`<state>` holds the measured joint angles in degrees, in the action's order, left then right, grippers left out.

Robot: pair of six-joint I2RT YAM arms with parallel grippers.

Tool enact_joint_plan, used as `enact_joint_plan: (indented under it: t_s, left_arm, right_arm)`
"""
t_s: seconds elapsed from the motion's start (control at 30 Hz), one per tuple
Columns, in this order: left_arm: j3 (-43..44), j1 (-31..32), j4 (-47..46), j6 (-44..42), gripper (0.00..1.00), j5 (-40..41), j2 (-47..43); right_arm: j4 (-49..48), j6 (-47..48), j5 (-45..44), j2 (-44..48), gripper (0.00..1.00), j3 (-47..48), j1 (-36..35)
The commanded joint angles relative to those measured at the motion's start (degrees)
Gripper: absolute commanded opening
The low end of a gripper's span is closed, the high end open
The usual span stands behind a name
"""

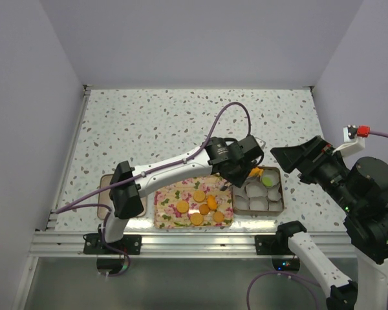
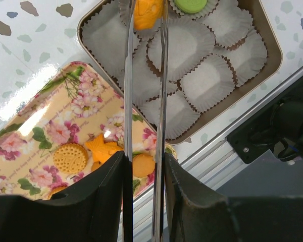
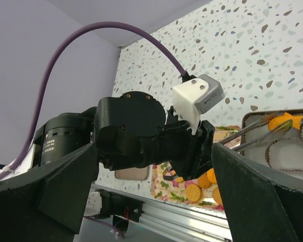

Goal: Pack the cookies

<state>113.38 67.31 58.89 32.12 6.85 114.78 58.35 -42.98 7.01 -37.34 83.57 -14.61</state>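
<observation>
My left gripper [image 1: 238, 157] [image 2: 144, 160] is shut on a pair of metal tongs [image 2: 128, 91]. The tongs' tips pinch an orange cookie [image 2: 147, 13] [image 3: 281, 121] over the far corner of the box [image 1: 281, 201] [image 2: 272, 56] of white paper cups. One light green cookie [image 1: 268, 181] [image 2: 190, 4] lies in a cup beside it. Several orange cookies [image 1: 198, 196] [image 2: 70, 158] lie on the flowered tray [image 1: 163, 213] [image 2: 50, 128]. My right gripper [image 1: 287, 158] [image 3: 156, 201] hangs open to the right of the box, holding nothing.
A small brown lid [image 1: 105, 194] lies left of the tray, partly under the left arm. The aluminium rail [image 1: 194, 240] runs along the table's near edge. White walls close in the left, back and right sides.
</observation>
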Motion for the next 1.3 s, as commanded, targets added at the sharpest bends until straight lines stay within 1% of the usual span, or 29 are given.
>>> enact_joint_plan:
  t_s: [0.0, 0.27, 0.3, 0.4, 0.47, 0.6, 0.87, 0.97, 1.13, 1.23, 1.27]
  left_arm:
    - [2.7, 0.3, -3.5, 1.1, 0.33, 1.1, 0.4]
    - [1.2, 0.3, -4.9, 1.2, 0.36, 2.2, 1.0]
    - [1.0, 0.3, -5.1, 1.2, 0.39, 2.3, 0.9]
    - [0.8, 0.3, -5.4, 1.3, 0.45, 2.7, 1.1]
    - [0.8, 0.3, -5.4, 1.3, 0.46, 3.0, 1.4]
    - [1.0, 0.3, -5.0, 1.2, 0.52, 3.6, 1.1]
    - [1.6, 0.0, -3.4, 1.5, 0.54, 5.3, -0.1]
    - [2.0, -0.7, -2.4, 2.1, 0.54, 5.9, -2.1]
    - [0.6, -3.1, 0.2, 2.5, 0.54, 7.6, -8.0]
    - [-3.2, -4.1, 1.2, 2.4, 0.54, 9.0, -12.2]
    - [-5.9, -4.9, 1.3, 2.4, 0.54, 9.1, -13.3]
  right_arm:
    - [-0.9, 1.1, -0.3, 0.3, 0.99, 1.2, 0.0]
    - [-1.0, 1.2, -0.1, 0.0, 0.99, 1.0, 0.0]
    - [-1.0, 1.1, 0.0, 0.0, 0.99, 0.8, 0.0]
    - [-1.0, 1.2, 0.1, 0.0, 0.99, 0.6, 0.0]
    - [-1.2, 1.3, 0.2, 0.0, 0.99, 0.5, 0.0]
    - [-1.1, 1.5, 0.2, 0.0, 0.99, 0.4, 0.0]
    - [-1.0, 1.6, 0.4, 0.0, 0.99, 0.5, -0.1]
    - [-1.0, 1.8, 0.4, -0.1, 0.99, 0.7, -0.1]
    - [-0.8, 1.7, 0.4, 0.3, 0.99, 0.5, 0.0]
    - [-0.9, 1.5, 0.6, 0.5, 0.99, 0.1, 0.0]
    - [-0.9, 1.2, 0.6, 0.8, 0.99, -0.2, 0.0]
